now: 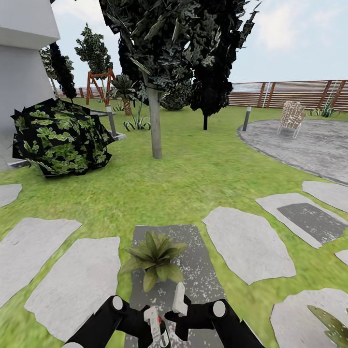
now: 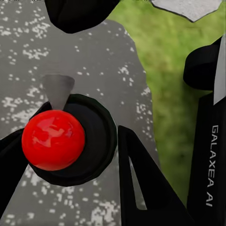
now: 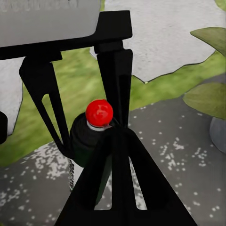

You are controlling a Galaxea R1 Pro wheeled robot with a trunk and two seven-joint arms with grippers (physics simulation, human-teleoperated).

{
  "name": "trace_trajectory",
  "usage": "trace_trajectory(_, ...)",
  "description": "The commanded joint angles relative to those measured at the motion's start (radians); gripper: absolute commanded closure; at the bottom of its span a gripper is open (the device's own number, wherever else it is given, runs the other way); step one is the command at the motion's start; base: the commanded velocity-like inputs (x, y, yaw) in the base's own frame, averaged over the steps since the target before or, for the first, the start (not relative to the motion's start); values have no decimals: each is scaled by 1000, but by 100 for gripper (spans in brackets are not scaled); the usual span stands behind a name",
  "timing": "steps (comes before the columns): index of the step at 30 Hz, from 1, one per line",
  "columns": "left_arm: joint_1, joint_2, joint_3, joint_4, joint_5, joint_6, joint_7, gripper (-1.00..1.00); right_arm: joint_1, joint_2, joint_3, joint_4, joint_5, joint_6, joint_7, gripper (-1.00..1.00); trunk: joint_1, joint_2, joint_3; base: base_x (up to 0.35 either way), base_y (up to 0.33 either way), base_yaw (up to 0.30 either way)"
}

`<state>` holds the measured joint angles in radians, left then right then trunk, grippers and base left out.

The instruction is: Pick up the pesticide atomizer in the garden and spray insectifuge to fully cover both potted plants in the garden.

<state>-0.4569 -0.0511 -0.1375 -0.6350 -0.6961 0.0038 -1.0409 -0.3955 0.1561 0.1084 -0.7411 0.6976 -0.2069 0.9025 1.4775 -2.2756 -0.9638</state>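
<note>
At the bottom of the head view my left gripper (image 1: pixel 154 329) is shut on the pesticide atomizer (image 1: pixel 163 337), a dark bottle topped by a red knob. From the left wrist view the bottle (image 2: pixel 96 136) sits between the two dark fingers (image 2: pixel 141 183). In the right wrist view the atomizer (image 3: pixel 87 141) stands just beyond my right gripper (image 3: pixel 117 141), whose fingers look pressed together with nothing in them. One potted plant (image 1: pixel 154 256), a green rosette, stands on a dark stone right in front of both grippers. A second potted plant (image 1: pixel 333 324) shows leaves at the lower right corner.
Pale stepping stones (image 1: pixel 246 241) lie in the lawn on both sides. A tree trunk (image 1: pixel 155 123) rises ahead, with a leafy bush (image 1: pixel 60 137) and a white wall (image 1: pixel 21 77) to the left. A paved circle (image 1: pixel 304 142), a chair (image 1: pixel 291 116) and the slatted fence (image 1: pixel 290 93) are far right.
</note>
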Motion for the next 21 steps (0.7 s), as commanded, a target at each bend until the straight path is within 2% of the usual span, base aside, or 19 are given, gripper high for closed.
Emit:
trace_trajectory(1, 0, -2, 0, -2, -5, 0, -4, 100, 0, 0, -1, -1, 10, -6, 1, 100, 0, 0, -1, 0, 0, 0)
trace_trajectory(7, 0, -19, -2, 0, -6, -2, -6, 100, 0, 0, -1, 0, 10, -6, 1, 100, 0, 0, -1, 0, 0, 0)
trace_trajectory(21, -1, -20, -2, 0, -5, -7, -5, 100, 0, 0, -1, 0, 11, -6, 1, 100, 0, 0, -1, 0, 0, 0)
